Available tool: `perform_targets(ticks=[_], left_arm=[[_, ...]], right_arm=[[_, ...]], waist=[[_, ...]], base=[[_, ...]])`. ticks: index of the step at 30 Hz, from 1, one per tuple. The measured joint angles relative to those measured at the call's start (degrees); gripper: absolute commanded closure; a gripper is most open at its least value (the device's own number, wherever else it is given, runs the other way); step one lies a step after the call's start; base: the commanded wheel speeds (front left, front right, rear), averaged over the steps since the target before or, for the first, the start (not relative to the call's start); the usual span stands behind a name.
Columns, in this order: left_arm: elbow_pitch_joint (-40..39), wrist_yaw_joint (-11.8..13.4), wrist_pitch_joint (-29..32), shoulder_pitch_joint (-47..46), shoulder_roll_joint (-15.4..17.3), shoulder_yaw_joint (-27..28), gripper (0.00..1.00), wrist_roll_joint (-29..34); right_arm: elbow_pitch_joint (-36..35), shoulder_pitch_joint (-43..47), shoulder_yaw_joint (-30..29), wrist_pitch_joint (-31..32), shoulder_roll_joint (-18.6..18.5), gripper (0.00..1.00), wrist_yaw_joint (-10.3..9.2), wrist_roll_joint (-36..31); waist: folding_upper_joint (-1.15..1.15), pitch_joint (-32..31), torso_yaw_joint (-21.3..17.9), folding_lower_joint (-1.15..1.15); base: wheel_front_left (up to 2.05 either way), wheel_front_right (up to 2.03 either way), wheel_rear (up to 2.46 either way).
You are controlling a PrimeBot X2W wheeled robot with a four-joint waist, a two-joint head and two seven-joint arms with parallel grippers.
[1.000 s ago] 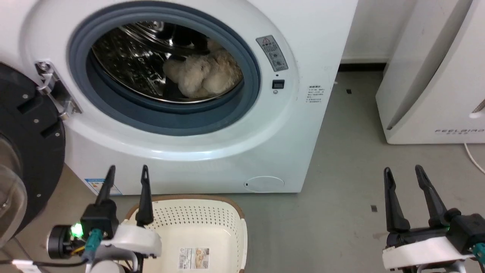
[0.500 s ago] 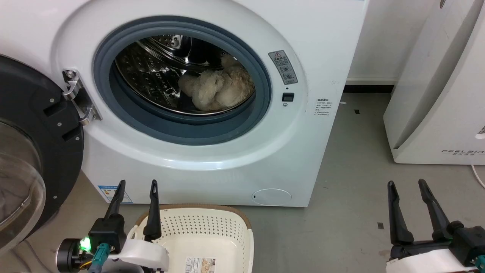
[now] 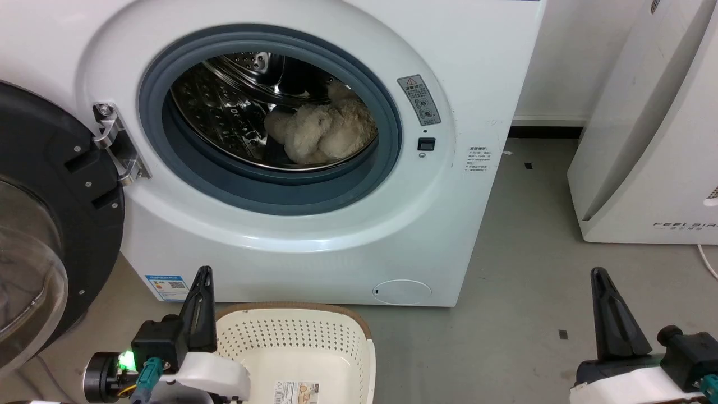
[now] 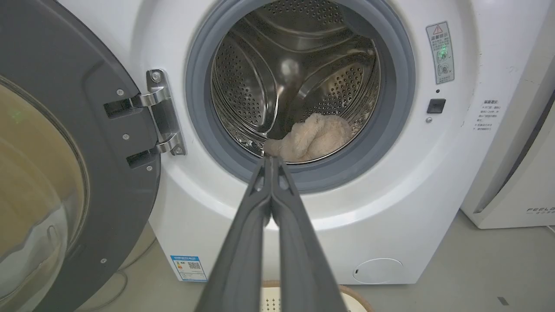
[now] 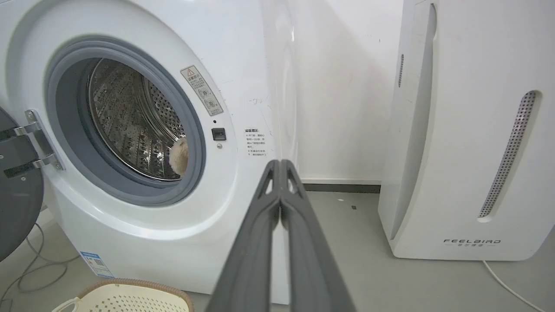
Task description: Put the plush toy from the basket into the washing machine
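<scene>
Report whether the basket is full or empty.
Empty: the basket shows its bare bottom; the plush toy lies inside the washing machine.

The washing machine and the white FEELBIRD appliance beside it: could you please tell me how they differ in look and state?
The washing machine has a round, grey-sealed porthole; the FEELBIRD appliance has a tall vent slot in its front. The washing machine stands open, its door swung aside, with the plush toy in its drum; the FEELBIRD appliance shows no door. Both are white and stand on the floor.

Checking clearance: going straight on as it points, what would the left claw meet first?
Likely the fluffy beige plush toy in the steel drum of the white washing machine; depth unclear.
</scene>
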Motion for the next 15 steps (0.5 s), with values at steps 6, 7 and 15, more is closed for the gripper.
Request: perform_targets(ticks=[6,7,15], left_arm=[[-0.4,0.0,0.7,0.0,0.0,0.0,1.0,0.0],[-0.4,0.0,0.8,0.0,0.0,0.0,1.0,0.0],[-1.1,0.0,1.6,0.0,0.0,0.0,1.0,0.1]], right_arm=[[0.0,0.0,0.1,0.7,0.0,1.0,0.0,-0.4],[0.0,0.0,0.2,0.8,0.0,1.0,0.0,-0.5],[0.0,0.0,0.4,1.5,0.0,1.0,0.0,-0.8]], waist=[[0.0,0.0,-0.1,0.0],[0.0,-0.1,-0.1,0.0],[0.0,-0.1,-0.2,0.0]], base=[[0.0,0.0,0.0],[0.0,0.0,0.0],[0.0,0.0,0.0]])
